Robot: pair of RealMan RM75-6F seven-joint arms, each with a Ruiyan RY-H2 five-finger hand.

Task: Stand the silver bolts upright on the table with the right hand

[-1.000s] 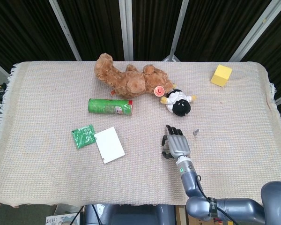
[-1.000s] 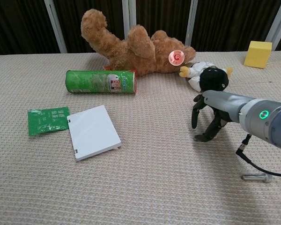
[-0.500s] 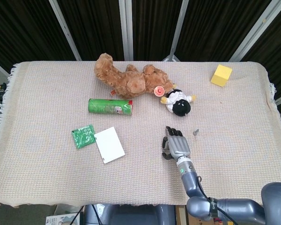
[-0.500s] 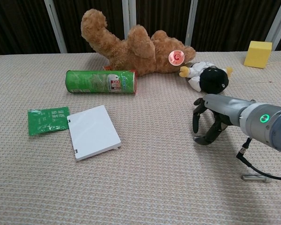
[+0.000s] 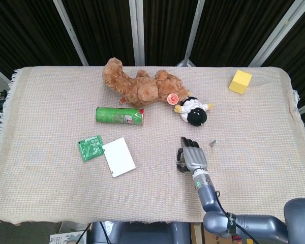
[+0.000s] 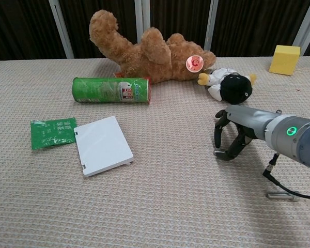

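My right hand (image 5: 191, 156) hovers low over the cloth at the near right, palm down. In the chest view the right hand (image 6: 231, 136) arches like a claw with its fingertips at the cloth, and I see a small silver bolt between its thumb and finger. One small silver bolt (image 5: 212, 143) sits just right of the hand and slightly farther away; whether it stands or lies I cannot tell. Another silver bolt (image 6: 281, 195) lies flat on the cloth near the front edge, beside the forearm. My left hand shows in neither view.
A brown teddy bear (image 5: 140, 86) and a small black-and-white plush (image 5: 194, 110) lie beyond the hand. A green can (image 5: 120, 116) lies on its side at the left, with a white card (image 5: 118, 156) and green packet (image 5: 90, 147) nearer. A yellow block (image 5: 240, 81) sits far right.
The right hand has sunk a little toward the cloth and drawn slightly nearer to me. The bolts outside the hand have not moved.
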